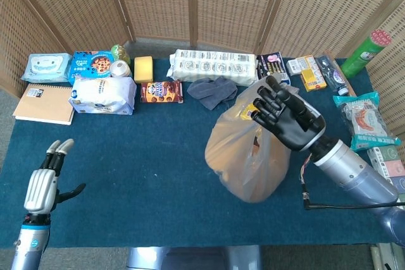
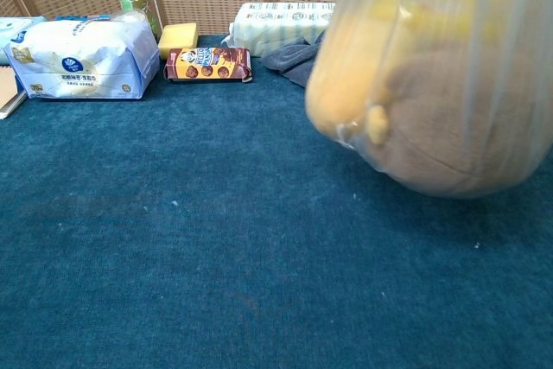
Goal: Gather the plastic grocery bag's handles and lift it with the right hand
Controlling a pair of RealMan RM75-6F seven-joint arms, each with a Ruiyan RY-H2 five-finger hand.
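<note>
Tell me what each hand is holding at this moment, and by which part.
The right hand grips the plastic bag by its gathered handles at the top; the bag hangs clear of the table. The left hand holds nothing, fingers apart.

We count two robot hands, the left hand point(image 1: 39, 184) and the right hand point(image 1: 286, 116), one plastic grocery bag point(image 1: 248, 157), one notebook point(image 1: 43, 104), one green canister point(image 1: 366, 47), one yellow sponge point(image 1: 143, 68) and one grey cloth point(image 1: 212, 90).

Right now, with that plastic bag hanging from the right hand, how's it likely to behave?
The plastic bag is probably floppy: it sags below the right hand. Likely swings; it looks blurred. The bulging bottom hints at some weight.
</note>
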